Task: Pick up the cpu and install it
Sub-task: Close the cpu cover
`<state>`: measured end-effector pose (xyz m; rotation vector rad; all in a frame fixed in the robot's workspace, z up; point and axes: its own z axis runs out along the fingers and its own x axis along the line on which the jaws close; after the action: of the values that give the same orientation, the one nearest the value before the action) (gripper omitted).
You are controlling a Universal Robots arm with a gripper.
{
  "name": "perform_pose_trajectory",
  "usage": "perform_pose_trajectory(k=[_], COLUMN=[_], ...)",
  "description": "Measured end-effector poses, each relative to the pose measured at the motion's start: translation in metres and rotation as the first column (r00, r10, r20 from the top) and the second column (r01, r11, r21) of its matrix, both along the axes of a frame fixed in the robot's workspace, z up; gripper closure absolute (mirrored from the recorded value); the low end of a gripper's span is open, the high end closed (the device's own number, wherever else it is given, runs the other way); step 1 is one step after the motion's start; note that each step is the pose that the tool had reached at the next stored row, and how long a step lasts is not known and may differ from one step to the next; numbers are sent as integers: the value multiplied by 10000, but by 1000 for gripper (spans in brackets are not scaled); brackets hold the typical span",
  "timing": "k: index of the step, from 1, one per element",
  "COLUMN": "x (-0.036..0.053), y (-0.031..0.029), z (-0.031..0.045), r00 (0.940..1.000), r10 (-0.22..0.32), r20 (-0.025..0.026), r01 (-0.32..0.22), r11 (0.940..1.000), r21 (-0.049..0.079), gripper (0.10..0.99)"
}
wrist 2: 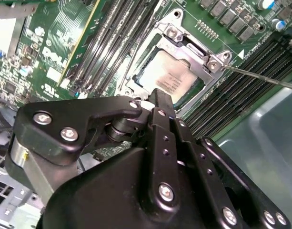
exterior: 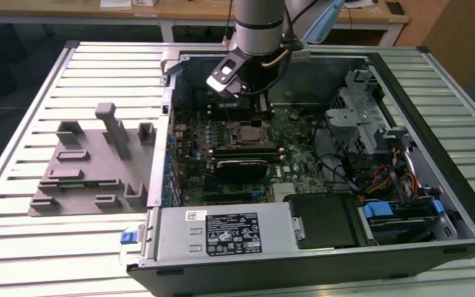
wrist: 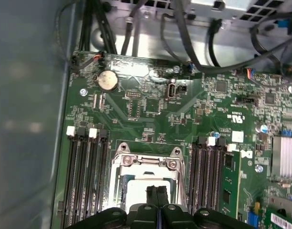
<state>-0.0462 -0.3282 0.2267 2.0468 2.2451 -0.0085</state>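
The cpu point(wrist 2: 172, 76), a small silvery square chip, lies flat in the metal-framed socket point(wrist 2: 193, 52) on the green motherboard point(wrist: 150, 119). It also shows in the first wrist view as the cpu point(wrist: 136, 183), and in the exterior view as the cpu point(exterior: 246, 131) in the middle of the open computer case. My gripper point(wrist 2: 160, 100) hangs just above the chip's edge. Its two black fingers point(wrist: 153, 193) are pressed together with nothing between them. In the exterior view the arm's wrist point(exterior: 250, 68) stands over the far part of the board.
A thin socket lever point(wrist 2: 260, 76) sticks out beside the frame. Memory slots point(wrist: 86, 176) flank the socket. A black heatsink block point(exterior: 239, 168), a power supply point(exterior: 221, 232), a drive cage point(exterior: 357, 105) and cables point(exterior: 386, 179) crowd the case. A grey fixture tray point(exterior: 89, 167) lies outside at the exterior view's left.
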Motion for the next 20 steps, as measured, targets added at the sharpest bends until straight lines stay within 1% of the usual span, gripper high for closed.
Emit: perform_pose_trajectory(k=[5,10,15,20], x=[-2,-4,-5,-8], y=[0,0,0,-1], z=[-1,-2,-3,-5], r00=[9987,9950,9890,9803], r10=[508,999,1480,1975], r20=[-1,-1,-4,-7], r01=[-508,-999,-1480,-1975], r11=[9987,9950,9890,9803], r21=[-16,-30,-44,-61], gripper=[980,980,980,980])
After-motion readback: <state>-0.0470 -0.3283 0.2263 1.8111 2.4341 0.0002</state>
